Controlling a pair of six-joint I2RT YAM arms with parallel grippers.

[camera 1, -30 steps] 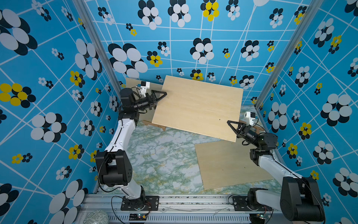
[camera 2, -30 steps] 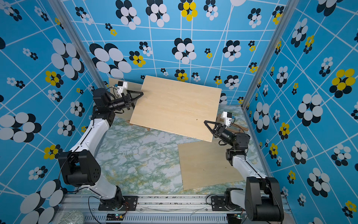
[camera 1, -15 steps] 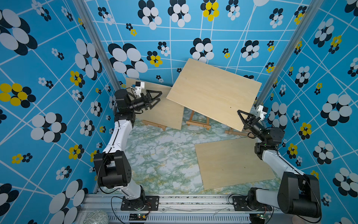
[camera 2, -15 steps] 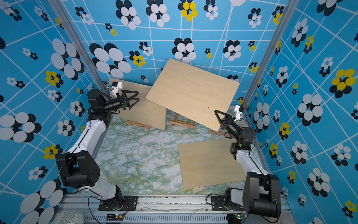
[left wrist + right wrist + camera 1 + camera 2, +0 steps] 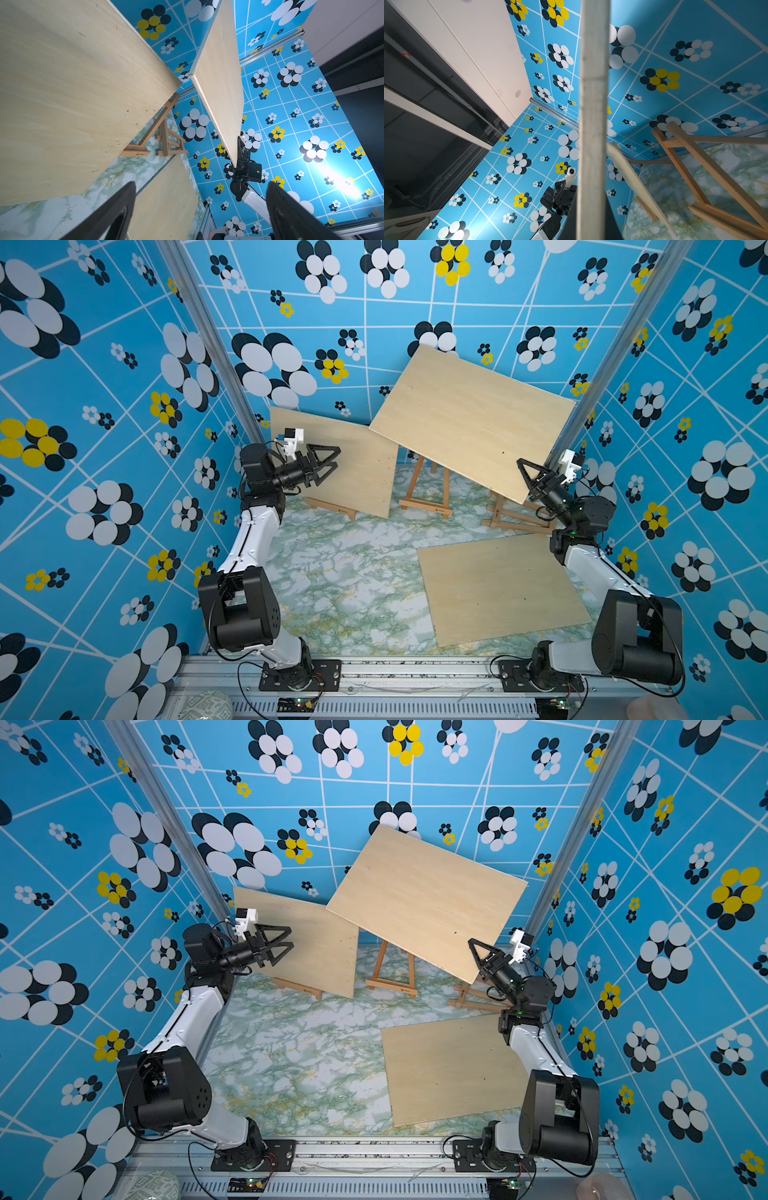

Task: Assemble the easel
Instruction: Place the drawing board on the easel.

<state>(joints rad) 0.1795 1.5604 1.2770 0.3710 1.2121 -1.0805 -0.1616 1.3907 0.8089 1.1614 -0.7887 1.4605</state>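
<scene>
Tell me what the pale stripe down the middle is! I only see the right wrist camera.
Observer: It's the thin edge of a big wooden board. The right hand is shut on its lower corner, holding it tilted in the air.
Operator: Is the other hand helping?
Observer: No, the left hand is open and empty, near a second board propped on an easel.
Operator: Any more boards?
Observer: A third board lies flat on the table by the right arm.
</scene>
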